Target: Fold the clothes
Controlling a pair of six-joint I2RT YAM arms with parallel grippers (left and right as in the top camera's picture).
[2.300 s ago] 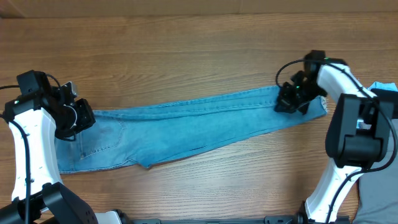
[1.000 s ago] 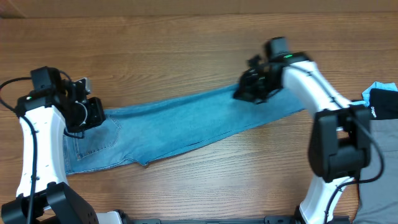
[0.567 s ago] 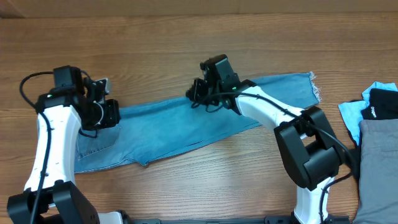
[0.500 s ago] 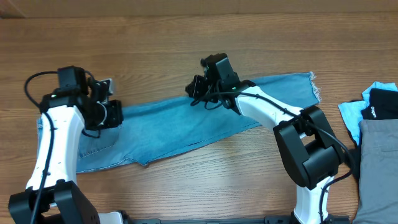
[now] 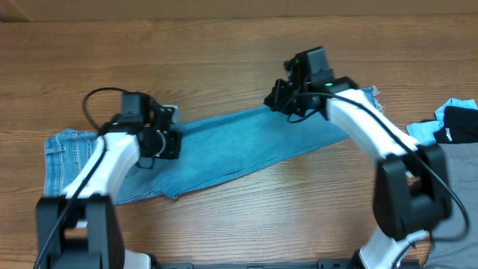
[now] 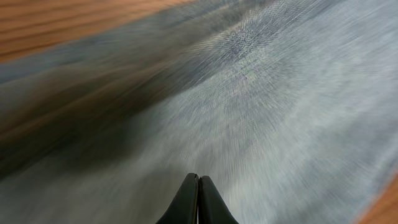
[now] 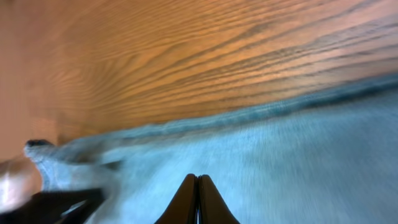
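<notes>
Jeans (image 5: 239, 146) stretched across middle of table (image 5: 224, 52), waist end left, frayed hem right. Your left tool (image 5: 166, 140) clenched, tips pressed together over denim near seat. Your right tool (image 5: 280, 101) likewise clenched, at upper leg edge. Cannot tell whether either pinches cloth: wrist views blurred.

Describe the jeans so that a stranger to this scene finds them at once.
On the wooden table, look at the long strip of cloth lying across the middle: these are the jeans. Unlike the black garment, the pale-blue garment and the grey garment at the right edge, they are light-blue denim with a frayed hem at the right end.
</notes>
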